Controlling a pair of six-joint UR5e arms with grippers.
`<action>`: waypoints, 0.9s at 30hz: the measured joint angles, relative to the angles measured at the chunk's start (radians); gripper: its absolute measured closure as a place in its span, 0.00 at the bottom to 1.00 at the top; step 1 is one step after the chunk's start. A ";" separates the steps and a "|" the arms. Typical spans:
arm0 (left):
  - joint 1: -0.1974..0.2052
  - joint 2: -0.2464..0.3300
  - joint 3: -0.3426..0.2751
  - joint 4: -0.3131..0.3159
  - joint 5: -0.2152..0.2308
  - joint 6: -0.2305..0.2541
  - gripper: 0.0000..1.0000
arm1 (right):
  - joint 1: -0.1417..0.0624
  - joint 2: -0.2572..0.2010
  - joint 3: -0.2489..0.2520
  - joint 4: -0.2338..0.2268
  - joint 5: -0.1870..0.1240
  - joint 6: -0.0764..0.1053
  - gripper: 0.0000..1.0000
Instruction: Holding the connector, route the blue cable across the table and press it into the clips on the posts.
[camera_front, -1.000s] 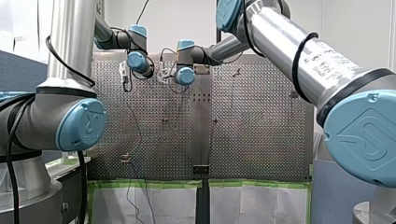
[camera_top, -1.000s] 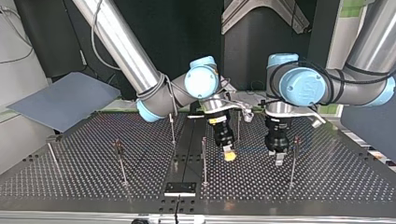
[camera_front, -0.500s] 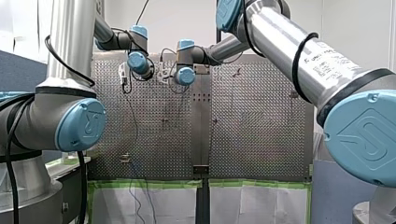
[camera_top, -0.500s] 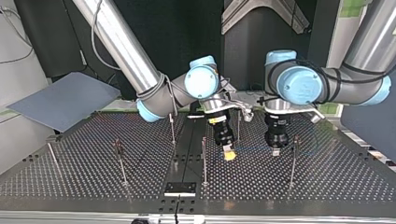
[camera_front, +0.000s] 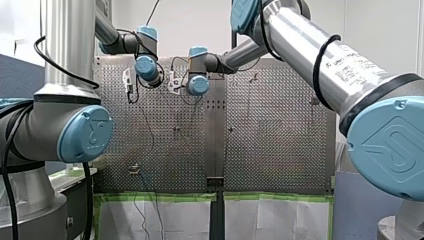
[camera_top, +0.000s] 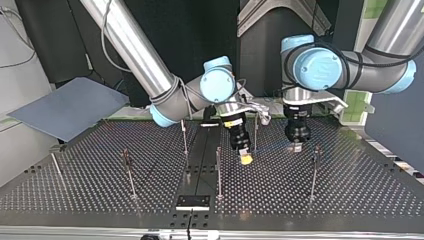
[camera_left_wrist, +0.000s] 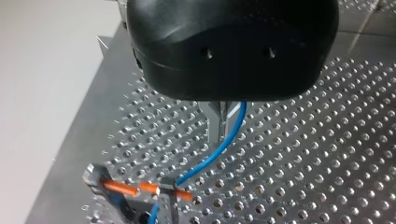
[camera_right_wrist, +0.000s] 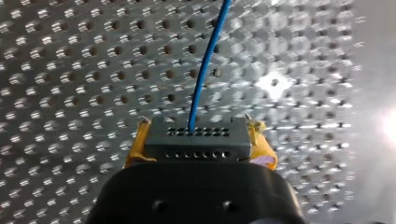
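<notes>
Blue cable (camera_left_wrist: 219, 149): thin, pinched in my left gripper's (camera_left_wrist: 218, 122) closed metal fingers, running down to a grey, orange-pinned clip (camera_left_wrist: 140, 189). Left gripper has since lifted and moved farther back, probably taking up slack. Dark perforated connector (camera_right_wrist: 196, 137): clamped between my right gripper's (camera_right_wrist: 198, 151) yellow pads.

Hard glare burns white patches into the perforated table (camera_right_wrist: 275, 86) in the right wrist view, strongest off to one side of the gripper. The front view is bright, with a pale wall (camera_front: 200, 20) behind and a sheen along my right arm (camera_front: 320, 55). The top view is dimmer against a near-black backdrop. My left gripper (camera_left_wrist: 218, 133) hangs in its housing's shade.
</notes>
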 joint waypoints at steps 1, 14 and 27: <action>-0.003 0.008 -0.008 0.000 -0.006 -0.001 0.98 | -0.001 0.000 0.011 0.000 0.000 0.000 1.00; -0.062 0.026 -0.133 0.046 -0.066 -0.020 0.98 | -0.002 -0.001 0.067 0.010 -0.001 0.000 1.00; -0.097 -0.049 -0.243 0.147 -0.105 -0.014 0.98 | 0.009 -0.003 0.132 0.009 0.000 -0.015 1.00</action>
